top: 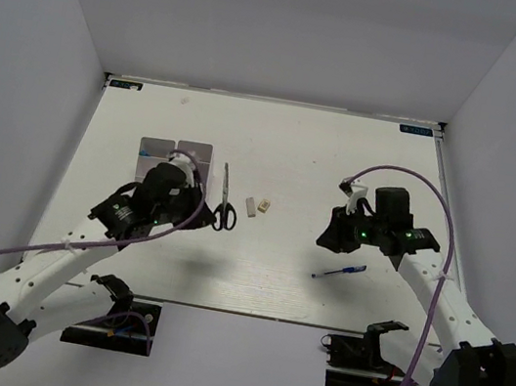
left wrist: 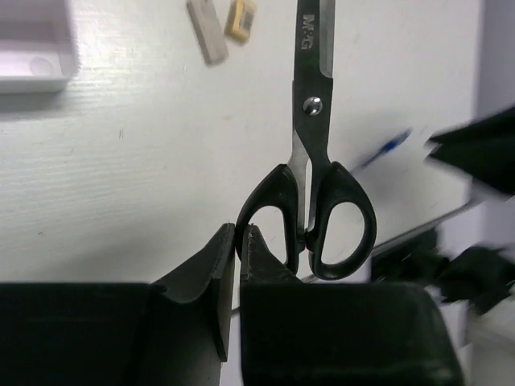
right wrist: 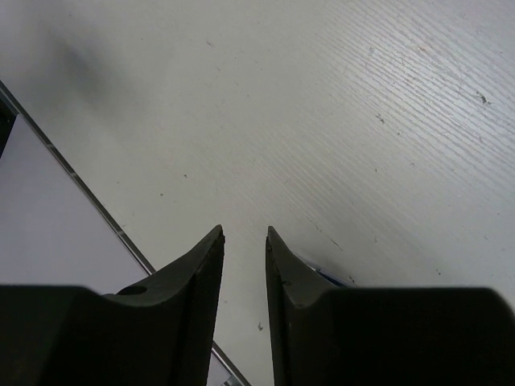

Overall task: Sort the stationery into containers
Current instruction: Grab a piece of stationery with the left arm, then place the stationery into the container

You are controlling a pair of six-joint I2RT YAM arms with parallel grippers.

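Observation:
Black-handled scissors (top: 224, 202) are held above the table, blades pointing away; in the left wrist view (left wrist: 310, 153) they are close up. My left gripper (top: 202, 216) (left wrist: 239, 233) is closed on the rim of the scissors' left handle loop. A white block (top: 252, 206) (left wrist: 208, 32) and a small beige block (top: 264, 204) (left wrist: 240, 20) lie just right of the blades. The thin blue pen (top: 339, 271) (right wrist: 318, 272) lies under my right gripper (top: 335, 238) (right wrist: 245, 233), which is open and empty above the table. The white organizer tray (top: 193, 149) (left wrist: 32, 76) is behind my left arm. No highlighters or pink block are in sight.
My left arm covers the front of the tray. The table's near edge (right wrist: 80, 189) runs much nearer to me than my right gripper. White walls close in the table on the left, right and far sides.

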